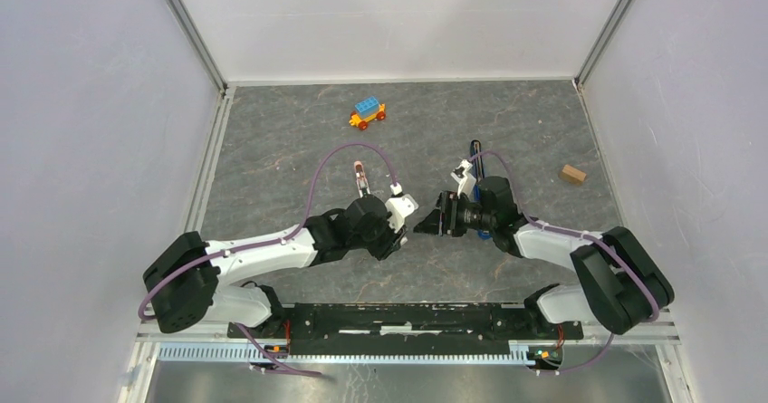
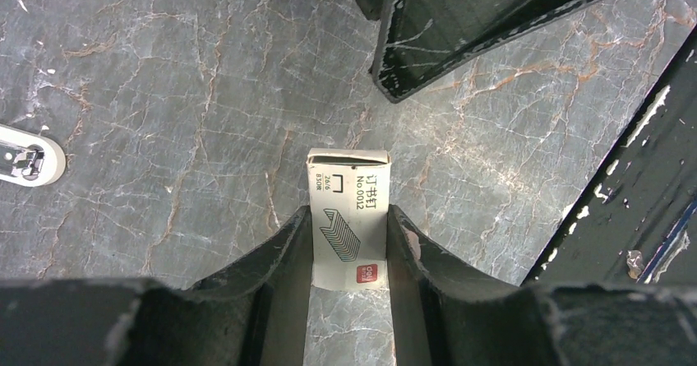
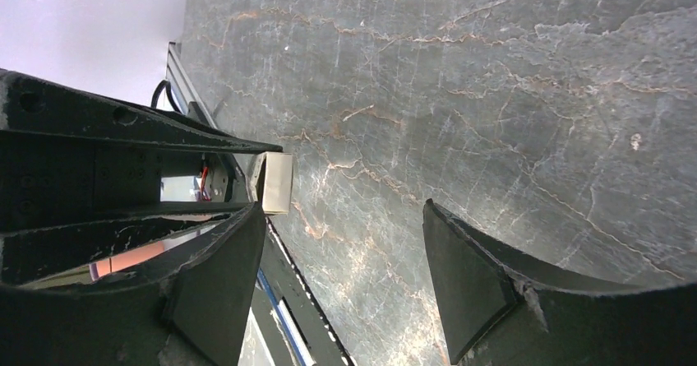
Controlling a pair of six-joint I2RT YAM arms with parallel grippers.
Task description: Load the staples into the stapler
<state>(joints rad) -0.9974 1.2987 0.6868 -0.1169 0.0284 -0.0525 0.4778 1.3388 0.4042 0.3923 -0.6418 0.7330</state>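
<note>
Left wrist view: left claw (image 2: 349, 215) grasps the staple box (image 2: 348, 187); right claw (image 3: 343, 211) gapes empty, facing it.

- The box of staples (image 2: 348, 218), lower middle of the left wrist view, carries the only print that can be read. It runs sideways down the box's white top face.
- The largest print is the Chinese characters 订书钉, with "No.0012" alongside.
- Smaller print toward the left edge of that face reads "26/6", then "830" and a character too small to read, beside a little staple-shaped sign.
- Mid-face there is a line drawing of a strip of staples.
- A red square at the face's lower right corner holds the brand "deli" in tiny white letters.
</note>
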